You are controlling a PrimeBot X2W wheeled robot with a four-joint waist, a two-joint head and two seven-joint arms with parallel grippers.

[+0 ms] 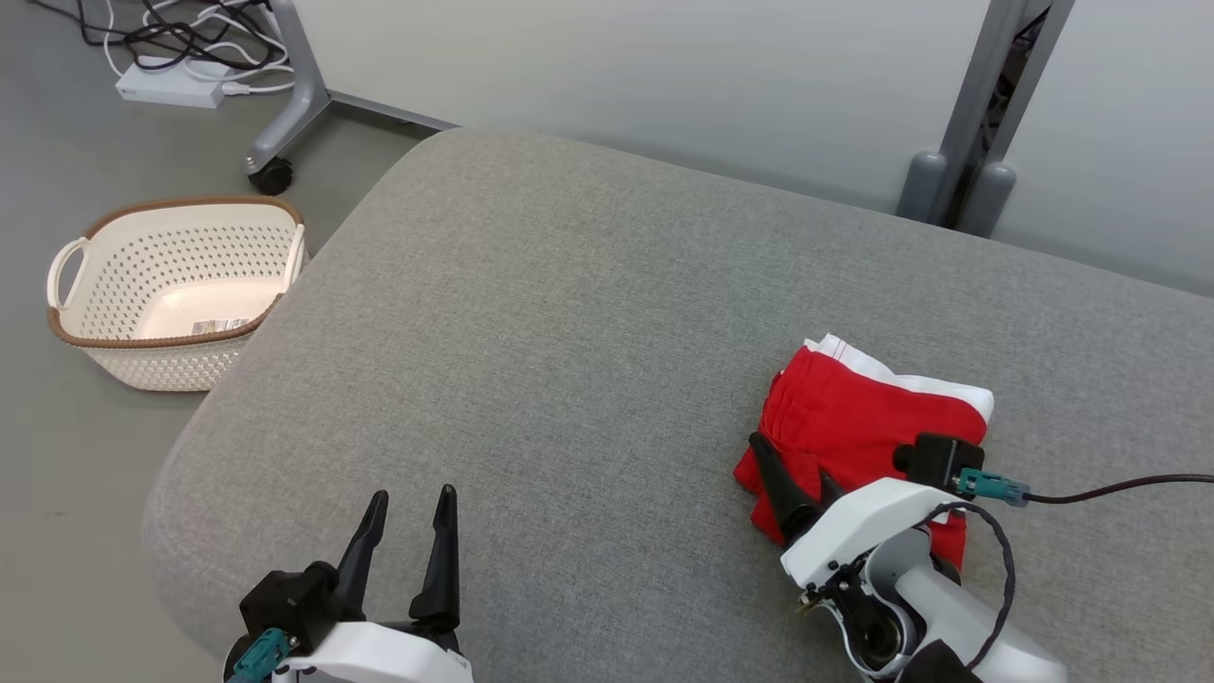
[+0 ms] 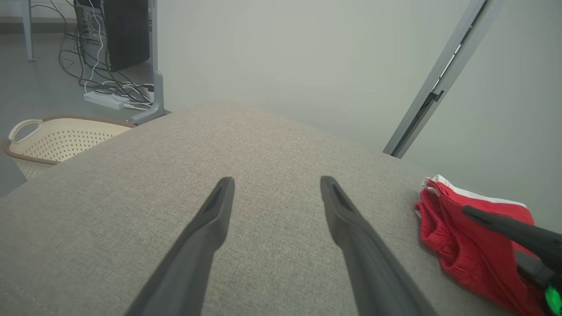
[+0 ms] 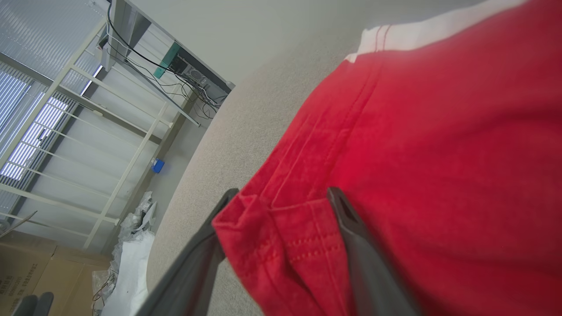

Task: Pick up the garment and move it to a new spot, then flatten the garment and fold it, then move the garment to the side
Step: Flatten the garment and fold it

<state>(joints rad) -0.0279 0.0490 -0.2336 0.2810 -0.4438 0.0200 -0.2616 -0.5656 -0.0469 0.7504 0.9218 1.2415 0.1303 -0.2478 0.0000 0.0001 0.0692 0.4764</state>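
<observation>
**Garment folded at lower right of cushion; both sets of jaws spread**

Garment: red with a white band, folded into a compact block. It lies flat on the grey cushion, right of centre in the lower half of the head view.

Right gripper: positioned at the near left edge of the garment, at lower right of the head view. In the right wrist view the two fingers stand wide apart. A folded red hem lies between them, with the left finger against its edge. The jaws are not clenched on the fabric.

Left gripper: at lower left of the head view, over bare cushion, well apart from the garment. The jaws are spread and grasp nothing.

Basket: cream, perforated, brown-rimmed. It stands on the floor at centre left, beside the cushion edge.
</observation>
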